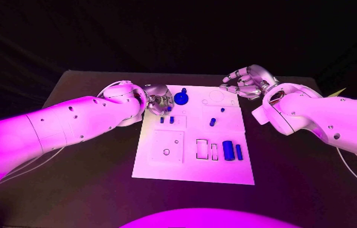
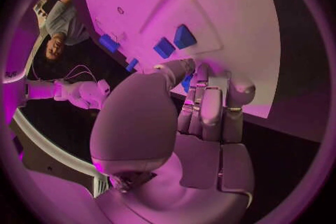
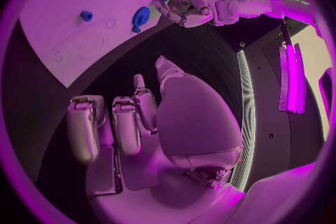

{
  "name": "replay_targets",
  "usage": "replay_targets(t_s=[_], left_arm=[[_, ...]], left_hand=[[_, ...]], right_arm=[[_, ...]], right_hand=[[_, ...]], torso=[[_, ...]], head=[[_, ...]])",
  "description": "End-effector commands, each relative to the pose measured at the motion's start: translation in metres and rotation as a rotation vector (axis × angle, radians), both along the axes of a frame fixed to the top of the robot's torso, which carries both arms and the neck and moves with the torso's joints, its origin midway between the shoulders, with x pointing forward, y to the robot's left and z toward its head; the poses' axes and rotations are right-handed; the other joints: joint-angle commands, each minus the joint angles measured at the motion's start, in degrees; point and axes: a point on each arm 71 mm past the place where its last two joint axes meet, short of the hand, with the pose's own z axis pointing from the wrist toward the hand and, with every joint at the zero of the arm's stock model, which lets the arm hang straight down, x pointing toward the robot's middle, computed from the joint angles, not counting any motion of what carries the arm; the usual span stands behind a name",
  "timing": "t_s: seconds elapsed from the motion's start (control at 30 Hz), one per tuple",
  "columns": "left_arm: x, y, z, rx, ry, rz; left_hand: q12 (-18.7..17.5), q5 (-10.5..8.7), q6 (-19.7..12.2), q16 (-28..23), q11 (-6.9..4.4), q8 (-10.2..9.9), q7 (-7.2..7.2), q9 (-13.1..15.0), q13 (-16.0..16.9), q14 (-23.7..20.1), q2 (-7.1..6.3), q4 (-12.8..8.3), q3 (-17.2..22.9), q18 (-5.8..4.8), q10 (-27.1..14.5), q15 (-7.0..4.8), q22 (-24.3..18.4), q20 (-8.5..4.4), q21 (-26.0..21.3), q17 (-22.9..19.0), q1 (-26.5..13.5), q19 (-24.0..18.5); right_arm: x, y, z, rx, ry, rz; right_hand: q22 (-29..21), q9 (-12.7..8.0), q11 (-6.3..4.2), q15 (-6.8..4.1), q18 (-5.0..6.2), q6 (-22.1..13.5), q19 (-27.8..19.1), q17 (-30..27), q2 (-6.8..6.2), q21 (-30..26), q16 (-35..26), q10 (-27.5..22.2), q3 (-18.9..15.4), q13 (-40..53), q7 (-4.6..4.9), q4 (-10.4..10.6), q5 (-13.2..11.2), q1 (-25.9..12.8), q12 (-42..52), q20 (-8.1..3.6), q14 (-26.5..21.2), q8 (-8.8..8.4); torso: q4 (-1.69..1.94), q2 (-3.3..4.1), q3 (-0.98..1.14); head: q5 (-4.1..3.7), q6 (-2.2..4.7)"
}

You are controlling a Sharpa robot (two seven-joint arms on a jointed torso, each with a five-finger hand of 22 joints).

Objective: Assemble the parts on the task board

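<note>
The white task board (image 1: 193, 168) lies in the middle of the black table. My left hand (image 1: 158, 100) hovers at its far left corner, and a small blue part (image 2: 187, 83) peeks out between its thumb and fingers (image 2: 210, 103). Two small blue parts (image 1: 166, 119) stand in the board just nearer than that hand. A round blue part (image 1: 182, 99) lies beside it. My right hand (image 1: 247, 82) hangs over the table beyond the board's far right corner, fingers apart, holding nothing. The right wrist view looks past my right hand (image 3: 133, 123) to the left hand (image 3: 183, 7).
Two blue cylinders (image 1: 232, 151) stand side by side near the board's right edge, by a rectangular slot (image 1: 202, 149). Two more small blue parts (image 1: 216, 115) sit mid-board. A square recess (image 1: 167, 146) is on the near left. Bare table surrounds the board.
</note>
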Motion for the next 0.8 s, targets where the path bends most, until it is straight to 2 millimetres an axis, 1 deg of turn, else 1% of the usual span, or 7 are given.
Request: replay_targets(t_s=[0.03,0.3,0.43,0.57,0.67,0.7,0.8], left_arm=[[0.000,0.004,-0.002,0.017,0.021,0.011],[0.002,0.016,-0.002,0.028,0.025,0.039],[0.003,0.026,-0.001,0.026,0.020,0.059],[0.006,0.039,0.004,0.003,0.014,0.081],[0.009,0.047,0.009,-0.036,0.008,0.101],[0.010,0.050,0.011,-0.066,0.006,0.115],[0.011,0.062,0.019,-0.191,0.026,0.157]], left_hand=[[-0.51,-0.20,-0.97,-0.62,0.23,-0.71,-0.18,-0.23,-0.07,-0.98,-0.11,-0.06,0.05,-0.18,-1.09,0.38,-0.94,0.04,-0.74,-1.16,-0.79,-0.98],[-1.55,-0.19,-2.54,-1.56,1.34,-1.91,-0.82,-0.92,-0.26,-2.66,-0.53,-0.07,-0.17,0.19,-4.11,1.30,-2.88,0.72,-2.17,-3.85,-1.14,-2.60],[-1.65,-0.17,-2.61,-1.59,1.47,-1.99,-0.82,-0.98,-0.29,-2.78,-0.55,-0.13,-0.18,0.23,-4.51,1.41,-3.03,0.83,-2.28,-4.02,-1.07,-2.72],[-1.59,-0.08,-2.50,-2.53,1.74,-2.05,-0.61,-1.10,-0.28,-4.29,-0.27,-0.66,0.17,0.63,-5.24,1.65,-4.75,1.08,-3.42,-6.51,-0.32,-4.15],[-1.39,-0.05,-2.14,-3.01,1.81,-1.91,-0.30,-1.10,-0.21,-5.04,-0.08,-0.87,0.37,0.82,-5.33,1.69,-5.60,1.16,-3.97,-7.75,-0.03,-4.87],[-0.79,-0.04,-1.23,-4.51,1.73,-1.46,0.16,-1.01,0.01,-6.98,0.09,-1.13,0.54,0.98,-5.05,1.64,-6.20,1.18,-4.38,-11.02,0.21,-5.48],[1.11,-0.06,0.97,-4.56,1.01,-0.23,1.35,-0.68,0.77,-6.88,1.05,-1.61,1.02,1.00,-3.49,1.10,-5.85,0.85,-4.07,-11.06,0.79,-5.30]], right_arm=[[0.000,0.001,0.001,-0.001,-0.014,0.011],[0.001,-0.002,0.001,-0.003,-0.016,0.006],[0.002,-0.004,0.000,-0.005,-0.017,-0.001],[0.004,-0.008,0.000,-0.024,-0.024,0.001],[0.005,-0.008,0.000,-0.057,-0.031,0.024],[0.005,-0.008,-0.001,-0.078,-0.034,0.039],[0.007,-0.008,-0.002,-0.156,-0.046,0.092]], right_hand=[[11.35,0.13,-0.15,-0.40,0.92,-0.08,3.83,11.69,0.03,-0.45,-0.30,-0.09,0.56,3.58,-0.16,-0.07,0.34,-0.75,-0.28,-0.60,5.23,0.46],[11.20,0.12,-0.14,-0.40,0.97,-0.14,3.75,11.46,-0.05,-0.65,-0.41,-0.39,0.54,3.26,-0.15,-0.08,0.32,-0.77,-0.64,-0.60,5.17,0.45],[9.98,0.12,-0.14,-0.42,1.39,-0.62,3.03,9.81,-0.30,-2.23,-1.30,-4.50,0.75,-1.23,-0.12,-0.15,0.27,-0.70,-5.80,-0.62,4.72,0.44],[7.68,0.37,-0.42,-0.67,2.16,-1.10,1.77,5.91,-0.78,-5.33,-3.65,-19.24,2.38,-20.99,-0.28,-0.13,0.09,0.32,-29.22,-1.00,3.72,0.97],[6.92,0.52,-0.49,-0.96,2.34,-1.26,1.46,4.74,-1.41,-6.40,-4.45,-20.45,4.32,-27.93,-0.27,-0.22,0.27,1.61,-37.49,-1.12,3.55,1.30],[6.54,0.59,0.04,-0.91,2.35,-1.24,1.39,4.34,-2.45,-6.97,-4.74,-19.93,7.34,-35.21,-0.02,-0.12,0.14,2.93,-45.66,-0.80,3.56,1.49],[5.70,0.46,0.52,0.00,2.67,-0.24,1.02,3.82,-4.56,-8.24,-5.11,-19.35,12.61,-44.89,0.71,-1.10,0.19,4.61,-55.79,-0.56,3.47,1.51]], torso=[[0.00,0.01,-0.01],[-0.02,-0.01,0.01],[0.02,-0.04,0.00],[0.03,-0.09,0.00],[0.01,-0.06,0.01],[-0.03,-0.05,0.02],[-0.07,-0.08,0.01]], head=[[-0.04,0.02],[-0.15,0.00],[-0.23,-0.02],[-0.35,-0.03],[-0.46,0.15],[-0.54,0.27],[-0.58,0.31]])
